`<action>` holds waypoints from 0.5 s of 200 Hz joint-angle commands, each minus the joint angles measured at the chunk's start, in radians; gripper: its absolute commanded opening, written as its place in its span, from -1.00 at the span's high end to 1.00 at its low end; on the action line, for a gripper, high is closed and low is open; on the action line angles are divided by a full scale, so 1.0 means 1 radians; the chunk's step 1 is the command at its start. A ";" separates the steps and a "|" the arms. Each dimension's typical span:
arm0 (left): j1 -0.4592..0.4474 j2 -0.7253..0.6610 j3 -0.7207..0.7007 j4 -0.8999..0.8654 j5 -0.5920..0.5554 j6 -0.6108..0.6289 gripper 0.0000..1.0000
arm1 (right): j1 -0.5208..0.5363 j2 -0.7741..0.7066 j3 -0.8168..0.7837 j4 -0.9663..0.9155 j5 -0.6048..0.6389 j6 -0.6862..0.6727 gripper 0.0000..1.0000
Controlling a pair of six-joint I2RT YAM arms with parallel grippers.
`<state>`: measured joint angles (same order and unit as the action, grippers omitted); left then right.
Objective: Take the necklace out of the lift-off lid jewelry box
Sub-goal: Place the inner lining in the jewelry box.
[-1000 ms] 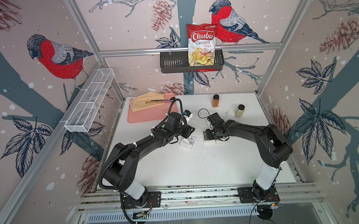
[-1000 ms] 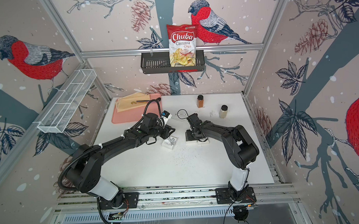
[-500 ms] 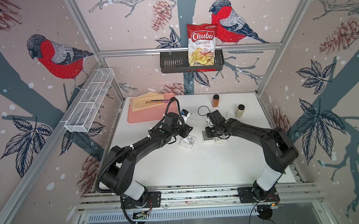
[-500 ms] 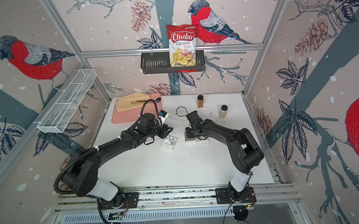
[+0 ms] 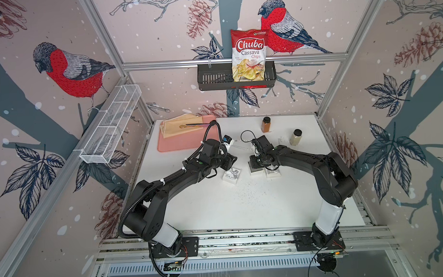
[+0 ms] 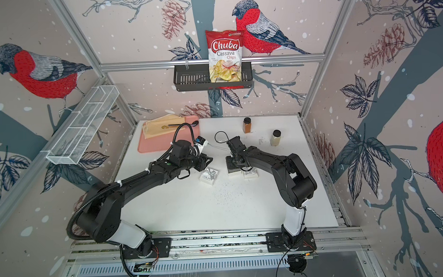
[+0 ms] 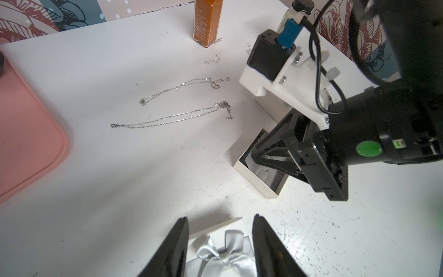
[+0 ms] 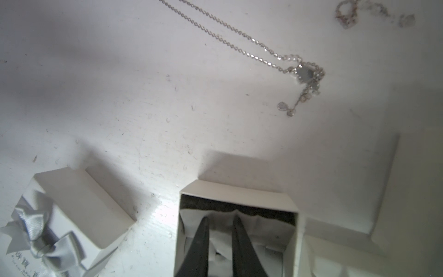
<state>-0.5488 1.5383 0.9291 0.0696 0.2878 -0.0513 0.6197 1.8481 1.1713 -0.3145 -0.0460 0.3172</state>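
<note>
The open white jewelry box (image 8: 239, 191) stands on the table, its lid off. My right gripper (image 8: 220, 217) reaches down into it, jaws a narrow gap apart over the crumpled white lining. The necklace is hidden; no chain shows inside the box. Two silver chains (image 7: 172, 118) (image 7: 182, 87) lie on the table beyond the box (image 7: 254, 182). A second white box with a grey satin bow (image 5: 231, 175) (image 7: 223, 249) sits just below my left gripper (image 7: 221, 217). That gripper is open, its fingers wide apart above the bow.
Another white bowed piece (image 5: 273, 173) lies under the right arm, beside the open box. A pink tray (image 5: 185, 137) with a cloth and spoon is at the back left. An amber jar (image 5: 266, 124) and a pale jar (image 5: 296, 137) stand at the back. Black specks (image 5: 250, 194) dot the table.
The left jaws have widened a little over the bowed box. The right arm has shifted slightly, its fingers staying inside the open box.
</note>
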 commanded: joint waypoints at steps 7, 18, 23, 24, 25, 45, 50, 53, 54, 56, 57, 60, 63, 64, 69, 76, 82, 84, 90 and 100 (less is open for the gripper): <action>0.003 0.010 0.009 0.021 0.005 0.015 0.04 | 0.002 0.038 0.015 -0.006 0.001 0.009 0.60; 0.004 0.015 0.014 0.021 0.007 0.017 0.04 | 0.002 0.052 0.018 -0.005 -0.005 0.008 0.60; 0.004 0.018 0.015 0.020 0.007 0.018 0.04 | 0.002 0.058 0.018 -0.005 -0.008 0.008 0.60; 0.004 0.018 0.016 0.019 0.007 0.018 0.04 | 0.003 0.059 0.019 -0.005 -0.008 0.008 0.60; 0.005 0.018 0.016 0.018 0.007 0.018 0.04 | 0.002 0.060 0.020 -0.006 -0.008 0.008 0.60; 0.006 0.026 0.023 0.014 0.008 0.022 0.04 | 0.002 0.083 0.023 -0.003 -0.017 0.006 0.60; 0.007 0.028 0.025 0.012 0.008 0.023 0.04 | 0.002 0.088 0.024 -0.004 -0.019 0.004 0.60; 0.007 0.029 0.025 0.012 0.007 0.023 0.04 | 0.003 0.090 0.025 -0.004 -0.020 0.003 0.60; 0.007 0.029 0.025 0.012 0.008 0.024 0.04 | 0.003 0.091 0.025 -0.004 -0.021 0.003 0.60; 0.007 0.029 0.026 0.012 0.008 0.024 0.04 | 0.003 0.093 0.026 -0.005 -0.022 0.003 0.60; 0.007 0.029 0.026 0.012 0.008 0.024 0.04 | 0.003 0.094 0.026 -0.005 -0.023 0.002 0.60; 0.008 0.029 0.027 0.012 0.008 0.024 0.04 | 0.002 0.097 0.026 -0.005 -0.024 0.001 0.60; 0.008 0.030 0.028 0.014 0.008 0.024 0.04 | 0.003 0.101 0.028 -0.007 -0.025 0.000 0.60; 0.007 0.031 0.027 0.013 0.008 0.024 0.04 | 0.003 0.101 0.028 -0.007 -0.025 0.000 0.60; 0.008 0.032 0.028 0.014 0.008 0.025 0.04 | 0.003 0.104 0.031 -0.010 -0.027 -0.004 0.60; 0.009 0.034 0.029 0.013 0.008 0.025 0.04 | 0.003 0.107 0.032 -0.016 -0.028 -0.008 0.60; 0.010 0.035 0.029 0.013 0.008 0.024 0.04 | 0.005 0.103 0.032 -0.017 -0.025 -0.012 0.60; 0.009 0.035 0.030 0.014 0.008 0.024 0.04 | 0.005 0.101 0.031 -0.018 -0.023 -0.013 0.60; 0.009 0.037 0.031 0.014 0.010 0.026 0.04 | 0.006 0.092 0.029 -0.018 -0.015 -0.016 0.60; 0.010 0.041 0.034 0.013 0.011 0.026 0.04 | 0.006 0.072 0.020 -0.017 -0.013 -0.021 0.59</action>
<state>-0.5404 1.5730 0.9508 0.0662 0.2882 -0.0422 0.6220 1.9381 1.2045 -0.2825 -0.0605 0.3153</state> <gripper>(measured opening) 0.479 0.202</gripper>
